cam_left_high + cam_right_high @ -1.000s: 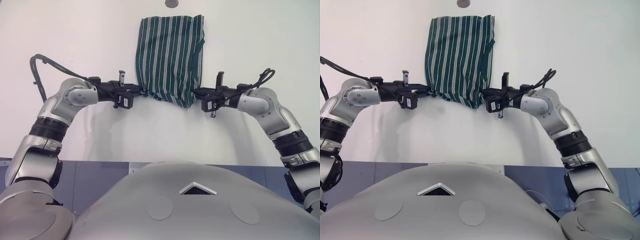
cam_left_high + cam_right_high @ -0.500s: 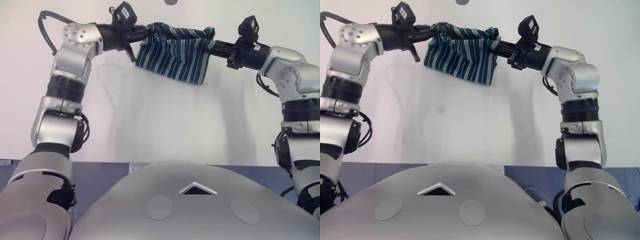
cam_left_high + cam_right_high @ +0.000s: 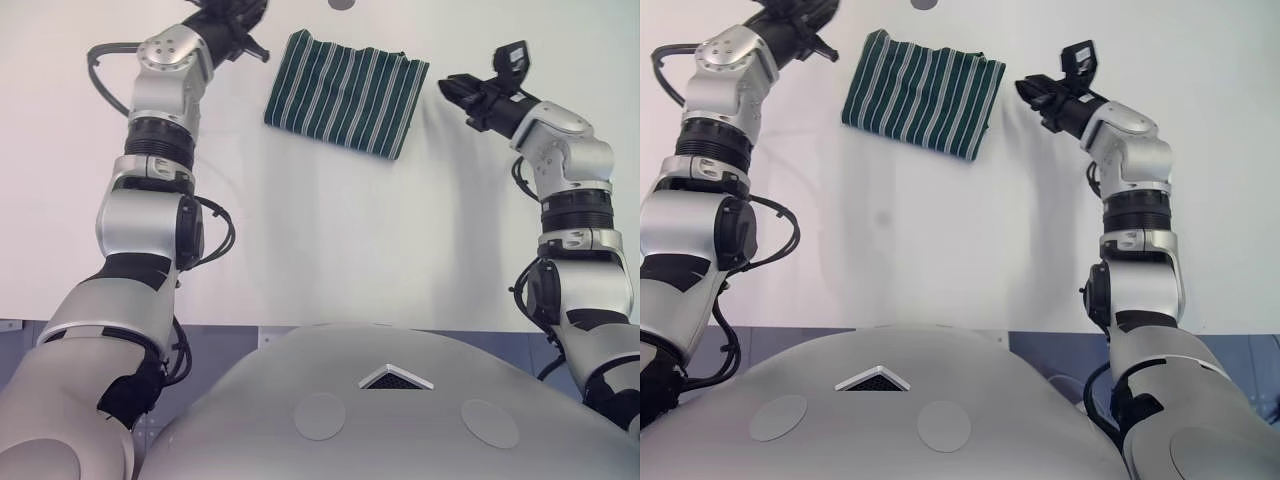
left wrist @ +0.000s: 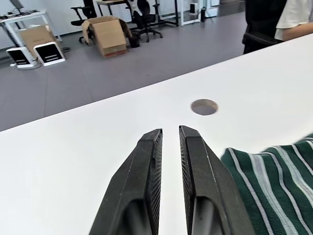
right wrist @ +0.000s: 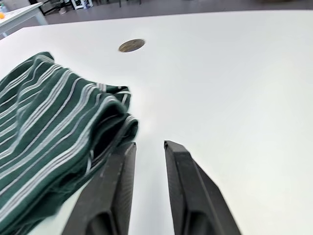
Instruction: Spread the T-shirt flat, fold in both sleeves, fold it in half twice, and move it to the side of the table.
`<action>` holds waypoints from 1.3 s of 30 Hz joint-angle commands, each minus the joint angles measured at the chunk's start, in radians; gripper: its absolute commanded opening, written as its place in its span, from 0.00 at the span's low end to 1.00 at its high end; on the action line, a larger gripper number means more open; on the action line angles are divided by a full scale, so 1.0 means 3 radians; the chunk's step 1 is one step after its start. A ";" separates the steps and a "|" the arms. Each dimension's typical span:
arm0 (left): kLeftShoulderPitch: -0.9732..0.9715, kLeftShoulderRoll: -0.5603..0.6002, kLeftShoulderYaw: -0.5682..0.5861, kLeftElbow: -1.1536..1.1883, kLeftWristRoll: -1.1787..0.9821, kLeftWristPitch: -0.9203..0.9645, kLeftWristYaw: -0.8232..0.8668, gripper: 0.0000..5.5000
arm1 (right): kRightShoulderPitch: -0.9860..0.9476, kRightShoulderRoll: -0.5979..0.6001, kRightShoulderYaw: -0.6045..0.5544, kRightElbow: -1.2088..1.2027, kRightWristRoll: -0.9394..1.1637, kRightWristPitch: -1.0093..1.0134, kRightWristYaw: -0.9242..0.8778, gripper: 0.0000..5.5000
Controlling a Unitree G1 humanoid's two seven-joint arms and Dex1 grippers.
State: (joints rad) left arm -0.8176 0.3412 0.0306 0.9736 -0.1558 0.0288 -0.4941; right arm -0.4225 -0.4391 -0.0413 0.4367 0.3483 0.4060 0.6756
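One folded green-and-white striped T-shirt point(image 3: 345, 92) on one white table point(image 3: 320, 250), one round grommet point(image 4: 204, 106) beyond it, left gripper point(image 4: 169, 131) and right gripper point(image 5: 149, 144) narrowly parted, both empty

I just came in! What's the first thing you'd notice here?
A green T-shirt with white stripes, folded small, lies on the far part of the white table. The left gripper and the right gripper hover nearly closed, one on each side of it, holding nothing.
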 commanded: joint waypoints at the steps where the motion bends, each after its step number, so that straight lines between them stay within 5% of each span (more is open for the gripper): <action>1: 0.0211 0.0104 0.0165 -0.0033 -0.0042 -0.0027 -0.0016 0.11 | -0.0035 0.0208 0.0216 -0.0491 0.0067 0.0073 0.0230 0.10; 3: 0.0317 0.0061 0.0207 -0.0121 -0.0064 -0.0024 -0.0060 0.04 | -0.0257 0.0463 0.0382 -0.0221 -0.0065 0.0032 0.0188 0.01; 9: 0.0626 -0.0047 0.0267 -0.0486 -0.0104 0.0122 -0.0027 0.00 | -0.0672 0.0909 0.0483 0.0815 -0.0288 0.0051 0.0012 0.00; 15: 0.1120 -0.0188 0.0214 -0.1085 -0.0030 0.0264 0.0189 0.00 | -0.0366 0.0465 0.0093 0.1647 -0.0612 -0.0100 -0.1105 0.00; 19: 0.1672 -0.0199 0.0272 -0.1595 -0.0037 0.0345 0.0370 0.00 | 0.1165 -0.0171 -0.0681 0.0511 -0.0589 0.0153 -0.1642 0.00; 22: 0.1923 -0.0187 0.0339 -0.1868 -0.0056 0.0373 0.0489 0.00 | 0.1895 -0.0066 -0.1146 -0.0768 -0.0495 0.0779 -0.1887 0.00; 24: 0.1944 -0.0229 0.0362 -0.1978 -0.0062 0.0351 0.0588 0.00 | 0.1790 0.0052 -0.1240 -0.1460 -0.0510 0.1030 -0.2151 0.00; 32: 0.1586 -0.0410 0.0285 -0.2083 -0.0035 0.0252 0.0782 0.00 | 0.0364 0.0125 -0.0465 -0.2118 -0.1448 0.0106 -0.2756 0.00; 39: 0.1269 -0.0770 0.0348 -0.2313 -0.0277 0.0437 0.0972 0.00 | 0.0351 0.0676 -0.0094 -0.1703 -0.1523 -0.0333 -0.2814 0.00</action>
State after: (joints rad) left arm -0.4080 0.1233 0.1248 0.2757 -0.2281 0.1279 -0.2193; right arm -0.3040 -0.2533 -0.0931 -0.1028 -0.0844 0.3369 -0.1621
